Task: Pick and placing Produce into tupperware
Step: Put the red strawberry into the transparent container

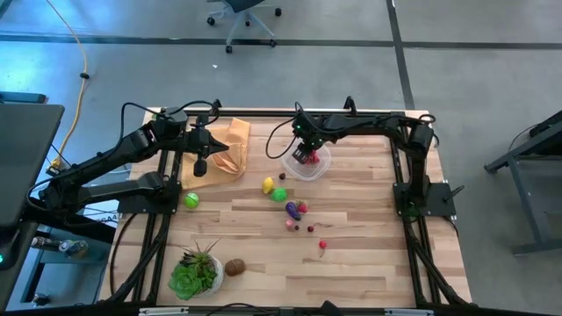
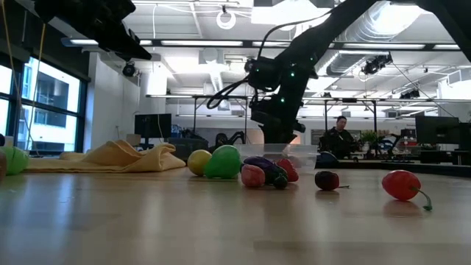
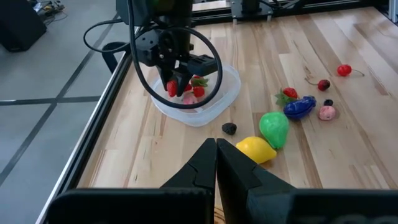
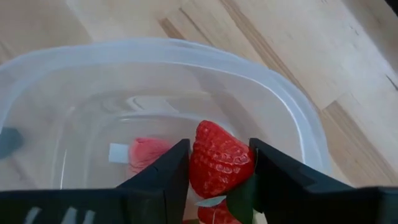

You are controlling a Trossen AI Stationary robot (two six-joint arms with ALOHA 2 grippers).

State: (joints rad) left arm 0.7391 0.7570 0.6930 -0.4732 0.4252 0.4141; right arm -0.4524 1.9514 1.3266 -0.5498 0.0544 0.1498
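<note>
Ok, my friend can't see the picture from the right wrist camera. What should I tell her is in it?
A red toy strawberry sits between the right gripper's two dark fingers, just above a clear plastic tub. A pink piece lies inside the tub, which stands on a wooden table.

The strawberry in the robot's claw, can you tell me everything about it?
The small red toy strawberry has a bumpy, seed-dotted skin that looks like plastic, with green leaves at one end. It sits between the two dark fingers of the right gripper, which touch it on both sides. It hangs over the inside of the clear plastic tub with rounded corners, on the wooden table's far side. A pinkish piece already lies on the tub's floor under it.
</note>
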